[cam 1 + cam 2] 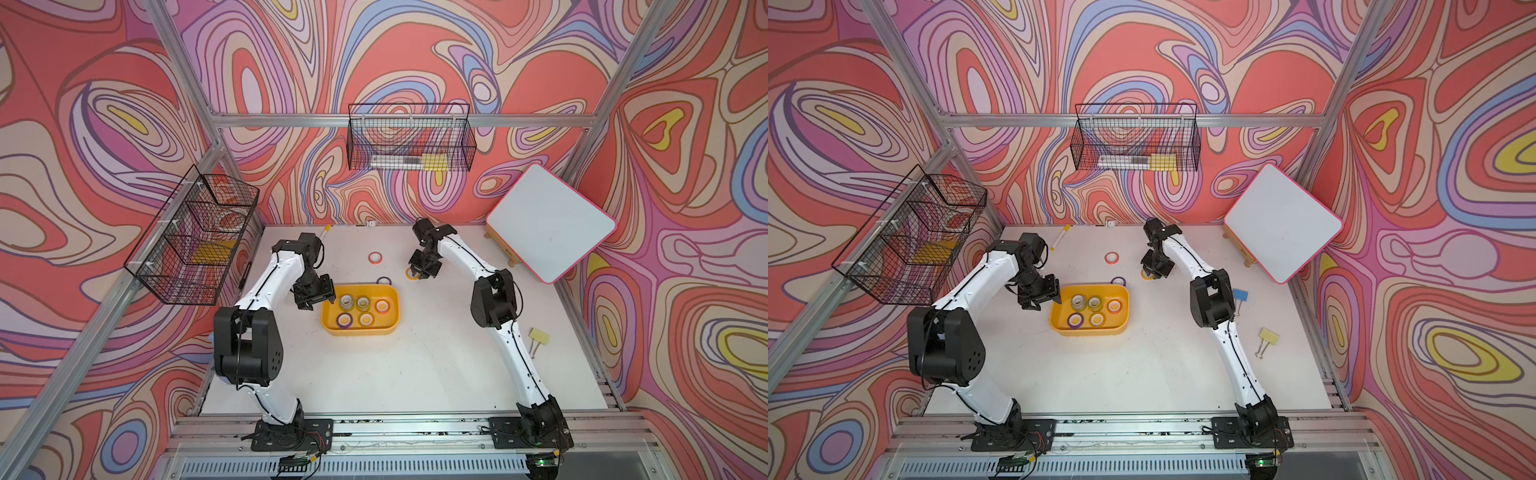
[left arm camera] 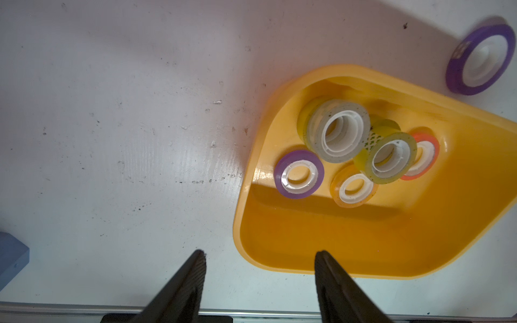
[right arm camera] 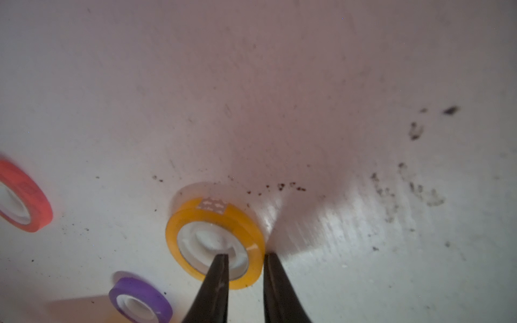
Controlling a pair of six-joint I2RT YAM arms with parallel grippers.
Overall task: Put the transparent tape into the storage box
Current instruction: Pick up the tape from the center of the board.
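A yellow transparent tape roll lies flat on the white table, right of and behind the storage box; in a top view the roll peeks from under my right gripper. That gripper is still part open around the roll's wall, one finger inside the white core and the other against the outer rim. The storage box, a shallow yellow-orange tray, holds several tape rolls. My left gripper hangs open and empty over the tray's left rim.
A purple roll lies just behind the tray and a red roll farther back. Two black wire baskets hang on the walls. A whiteboard leans at the back right. Binder clips lie right.
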